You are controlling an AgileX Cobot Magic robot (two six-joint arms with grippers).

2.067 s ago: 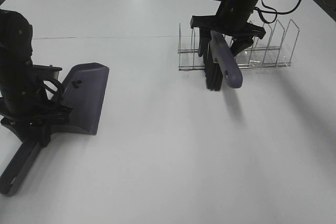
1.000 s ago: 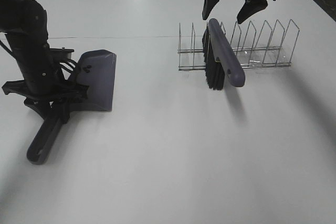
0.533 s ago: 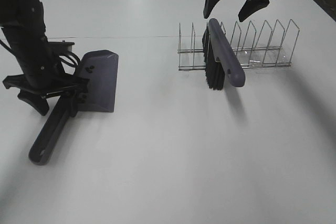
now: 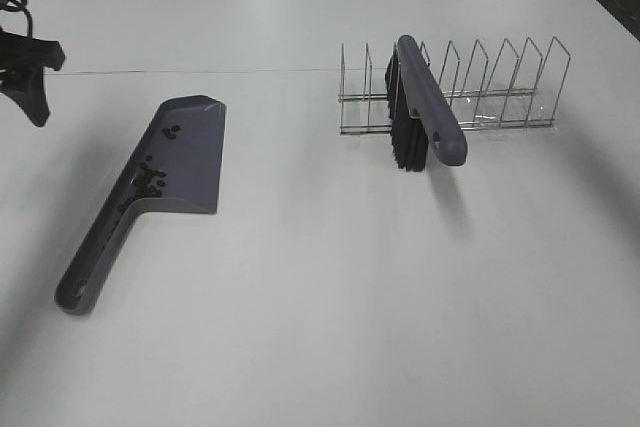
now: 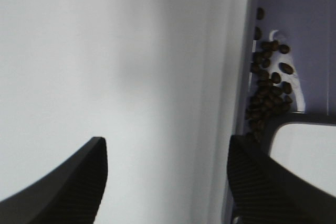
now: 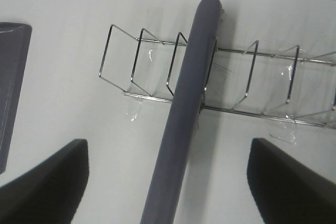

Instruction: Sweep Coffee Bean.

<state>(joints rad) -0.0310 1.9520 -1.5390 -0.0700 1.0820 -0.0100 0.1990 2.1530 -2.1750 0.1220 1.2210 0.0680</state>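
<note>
Purple dustpan point(image 4: 170, 162) at left with coffee beans point(image 4: 148, 179) inside, brush point(image 4: 425, 112) in wire rack point(image 4: 500, 87) upper right, left gripper point(image 5: 165, 177) and right gripper point(image 6: 168, 182) both with jaws apart, holding nothing

Both grippers' fingers point(image 5: 79, 182) apart, empty

A purple-grey dustpan point(image 4: 160, 177) held dark brown coffee beans point(image 5: 269, 85) on a plain white table point(image 4: 320, 297). The brush point(image 4: 425, 112) was purple-handled with black bristles; the wire rack point(image 4: 500, 97) was silvery.
</note>
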